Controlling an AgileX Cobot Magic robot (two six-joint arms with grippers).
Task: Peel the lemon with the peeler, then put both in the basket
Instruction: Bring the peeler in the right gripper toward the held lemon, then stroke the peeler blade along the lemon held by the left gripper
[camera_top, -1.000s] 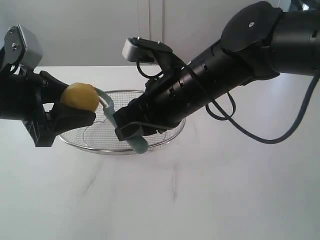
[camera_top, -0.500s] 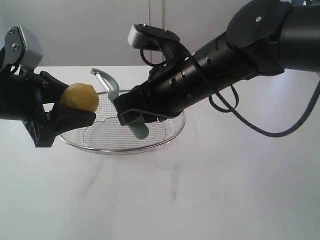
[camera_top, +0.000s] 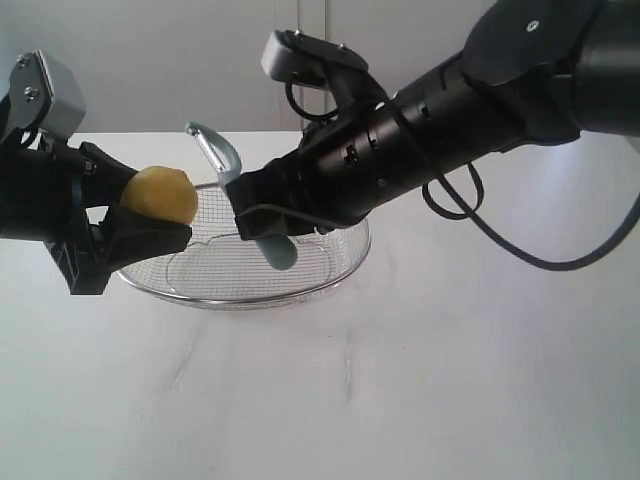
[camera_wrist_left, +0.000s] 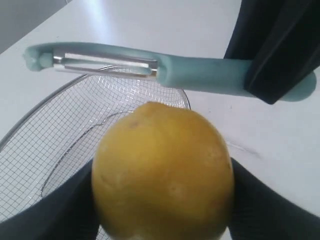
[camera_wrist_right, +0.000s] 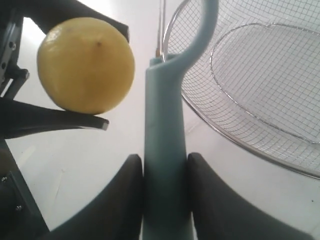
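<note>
Yellow lemon (camera_top: 160, 194), clamped in left end effector (camera_top: 158, 208) above basket (camera_top: 240, 300) rim (wire mesh, on white bench (camera_top: 420, 390)). Teal peeler (camera_top: 279, 251), gripped by right end effector (camera_top: 262, 218); blade beside lemon, not touching.

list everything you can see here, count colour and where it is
small yellow oval lemon: 1, yellow, held in the air over the basket's left edge
slim peeler with teal handle and silver blade: 1, pale teal and silver, held over the basket, blade head up beside the lemon, not touching it
wide shallow wire-mesh basket: 1, silver, on the table, nothing in it
white table: 1, white, under everything
left gripper: 1, black, shut on the lemon
right gripper: 1, black, shut on the peeler's handle
</note>
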